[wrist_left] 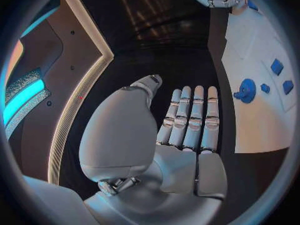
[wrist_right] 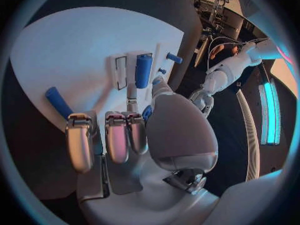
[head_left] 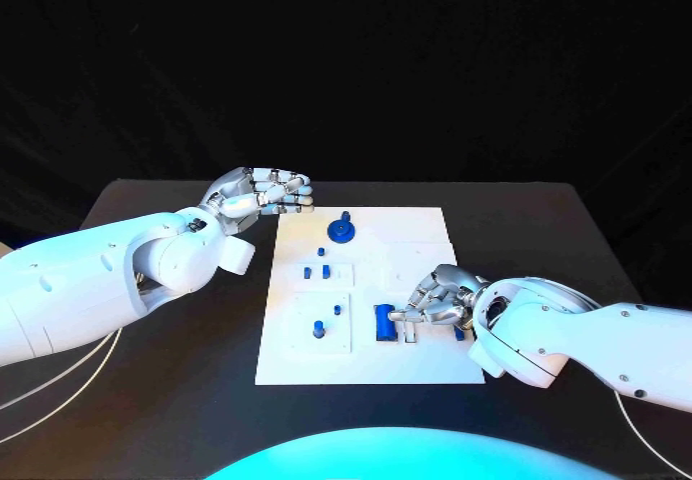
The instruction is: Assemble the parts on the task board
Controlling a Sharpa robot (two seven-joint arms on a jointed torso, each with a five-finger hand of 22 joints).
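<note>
While the left hand (head_left: 267, 193) is held above the table just off the task board's (head_left: 418, 225) far-left corner, its fingers are nearly straight and hold nothing. The right hand (head_left: 437, 303) is above the board's near-right part, its fingertips (head_left: 408, 323) beside a blue block (head_left: 384, 322); whether the block is gripped cannot be told.

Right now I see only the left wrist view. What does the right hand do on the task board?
Observer: The right hand is over the near right part of the task board, bent down toward it.
Operator: Does it hold a part?
Observer: I cannot tell, but a long blue part lies just beside that hand.
Operator: Anything on the near left?
Observer: A small blue peg sits on a square plate there.
</note>
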